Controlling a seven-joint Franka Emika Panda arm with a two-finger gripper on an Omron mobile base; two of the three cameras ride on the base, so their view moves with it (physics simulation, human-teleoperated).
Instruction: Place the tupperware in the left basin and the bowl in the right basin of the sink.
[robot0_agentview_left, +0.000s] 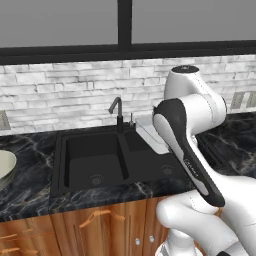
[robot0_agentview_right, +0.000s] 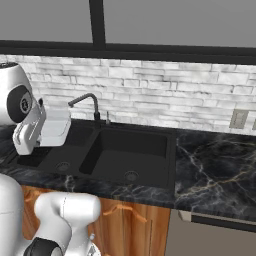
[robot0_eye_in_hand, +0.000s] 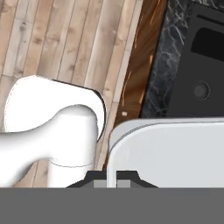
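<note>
Tupperware (robot0_agentview_right: 56, 129), pale and shallow, is hanging above the right side of the sink (robot0_agentview_right: 172, 150) while my claw (robot0_eye_in_hand: 112, 180) is pinching its raised rim; I'm judging it light, stiff, and probably slippery there.

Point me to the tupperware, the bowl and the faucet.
tupperware (robot0_agentview_right: 56, 128), right base view, its pale flat side, held up over the sink.
bowl (robot0_agentview_left: 5, 165), left base view, cream inner wall at the picture's left edge.
faucet (robot0_agentview_left: 118, 106), left base view, the black gooseneck bend.
</note>
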